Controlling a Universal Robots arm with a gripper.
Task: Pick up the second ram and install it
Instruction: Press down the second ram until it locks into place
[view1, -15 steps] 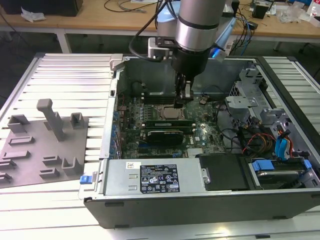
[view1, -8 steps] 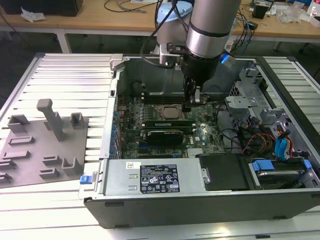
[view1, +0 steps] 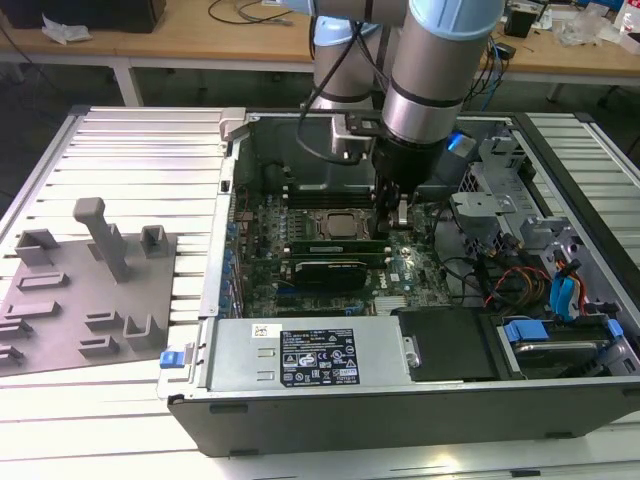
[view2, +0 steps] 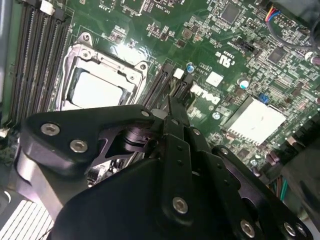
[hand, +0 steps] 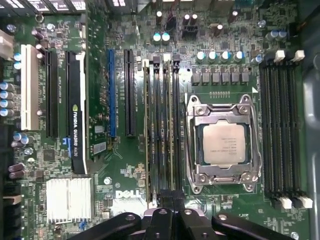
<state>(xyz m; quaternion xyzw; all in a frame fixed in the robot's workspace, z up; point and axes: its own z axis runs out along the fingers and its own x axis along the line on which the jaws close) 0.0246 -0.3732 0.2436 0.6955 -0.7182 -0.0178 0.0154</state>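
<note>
Inside the open computer case (view1: 300, 365), my gripper (view1: 400, 222) hangs low over the motherboard, at one end of the memory slots beside the square CPU socket (hand: 222, 145). In both wrist views its black fingers sit together, shut, with nothing visible between them: gripper (view2: 172, 107), gripper (hand: 170, 197). The second ram (view1: 335, 243), a thin green stick, stands on edge in the second slot from the socket, directly below the fingertips. In the first wrist view the ram (hand: 176, 125) runs lengthwise away from the gripper. Another green stick (view1: 330, 258) stands a few slots over. Whether the tips touch the ram is hidden.
A black graphics card (view1: 325, 272) lies just past the sticks. A second bank of memory slots (hand: 280, 130) lies on the socket's other side. Cables and drive bays (view1: 540, 270) crowd the exterior view's right. A grey fixture plate (view1: 90, 290) rests outside the case on the left.
</note>
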